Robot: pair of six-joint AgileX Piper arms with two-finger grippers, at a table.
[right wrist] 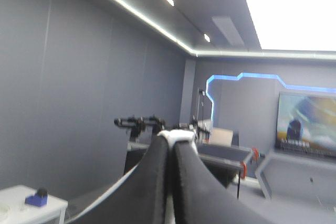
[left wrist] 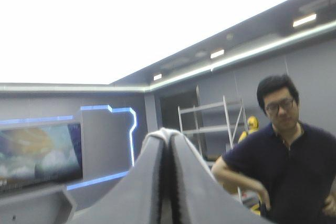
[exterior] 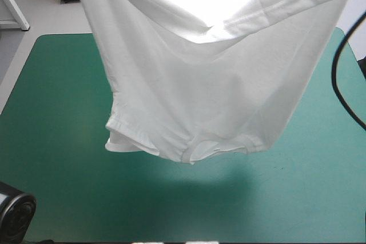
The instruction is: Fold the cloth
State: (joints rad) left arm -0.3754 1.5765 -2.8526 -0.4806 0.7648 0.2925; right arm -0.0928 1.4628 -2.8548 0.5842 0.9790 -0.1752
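T-shirt hangs spread in the air over the teal-green table; hem lowest, top edge sagging at mid-span; shadow on the table beneath | left gripper raised, pointing level into the room; jaws pinched on a white fold of the T-shirt | right gripper likewise raised and level; jaws clamped on white cloth at the tips

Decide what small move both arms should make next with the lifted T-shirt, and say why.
Probably lower both arms together until the hem meets the teal-green cover, to lay the shirt flat. The T-shirt appears to hang above it, sagging in the middle, with the left gripper and right gripper each shut on a pinch of white cloth.
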